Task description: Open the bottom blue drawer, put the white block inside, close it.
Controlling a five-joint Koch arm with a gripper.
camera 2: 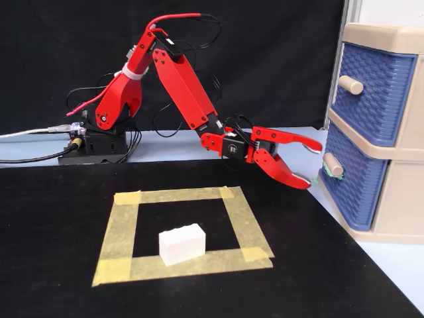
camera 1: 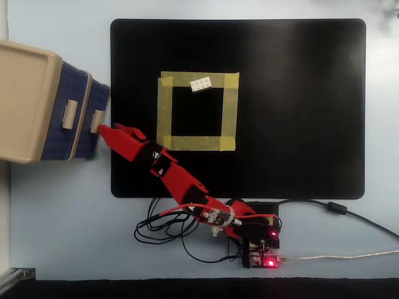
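The bottom blue drawer (camera 2: 348, 182) (camera 1: 98, 124) sits in a beige cabinet (camera 1: 25, 103) (camera 2: 397, 199), with its small beige handle (camera 2: 332, 165) (camera 1: 97, 120). It is shut, flush like the upper drawer. My red gripper (camera 2: 309, 162) (camera 1: 106, 131) is open, its tips just short of that handle, one above and one below its level. The white block (camera 2: 181, 242) (camera 1: 201, 83) lies on the edge of the yellow tape square, far from the gripper.
The upper blue drawer (camera 2: 374, 89) (camera 1: 73, 112) is shut. A yellow tape square (camera 2: 182, 228) (camera 1: 197, 111) marks the black mat (camera 1: 299, 112). The arm's base and cables (camera 1: 255, 240) sit at the mat's edge.
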